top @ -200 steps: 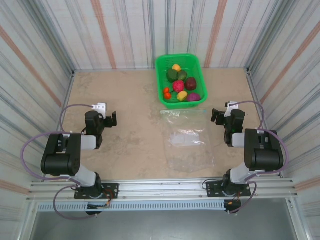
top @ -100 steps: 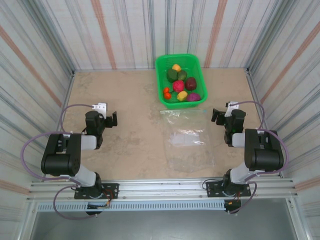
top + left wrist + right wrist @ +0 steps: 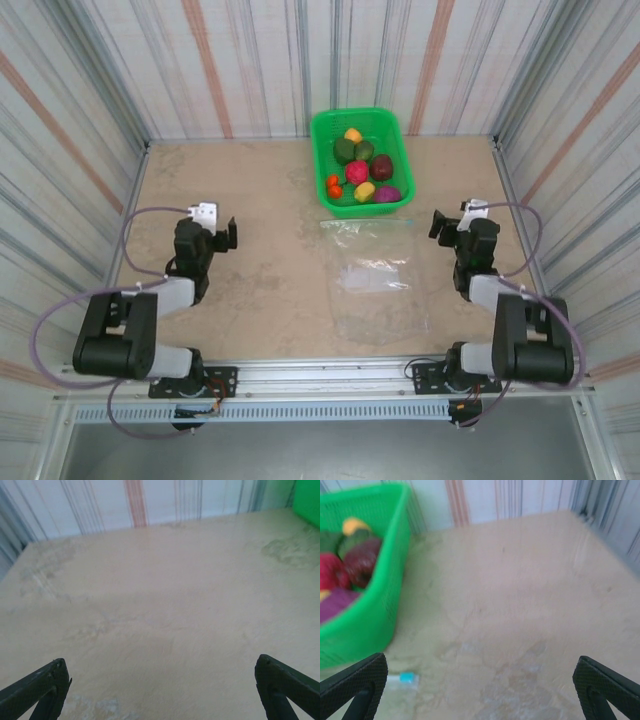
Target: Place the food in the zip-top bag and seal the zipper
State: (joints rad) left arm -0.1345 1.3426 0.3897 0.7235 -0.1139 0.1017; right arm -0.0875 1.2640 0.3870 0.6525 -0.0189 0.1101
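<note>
The food [image 3: 360, 168], small toy fruits and vegetables in green, yellow, magenta, dark red, purple and orange-red, lies in a green mesh basket [image 3: 326, 128] at the back of the table. In the right wrist view the food [image 3: 355, 560] shows at the left, inside the basket [image 3: 380, 610]. The clear zip-top bag [image 3: 372, 275] lies flat just in front of the basket, its zipper [image 3: 365, 222] along the far edge. The zipper's light-blue slider tab [image 3: 407, 678] rests on the table. My left gripper [image 3: 222, 238] [image 3: 160, 695] hangs open over bare table at the left. My right gripper [image 3: 447, 224] [image 3: 480, 690] stands open to the right of the bag, holding nothing.
Striped walls enclose the table on three sides. A corner of the green basket [image 3: 307, 500] shows at the top right of the left wrist view. The beige tabletop [image 3: 260, 290] lies between the left gripper and the bag.
Both arms have shifted: their elbows dropped toward the near edge and both grippers moved slightly toward the back. The bag, basket and food have not moved.
</note>
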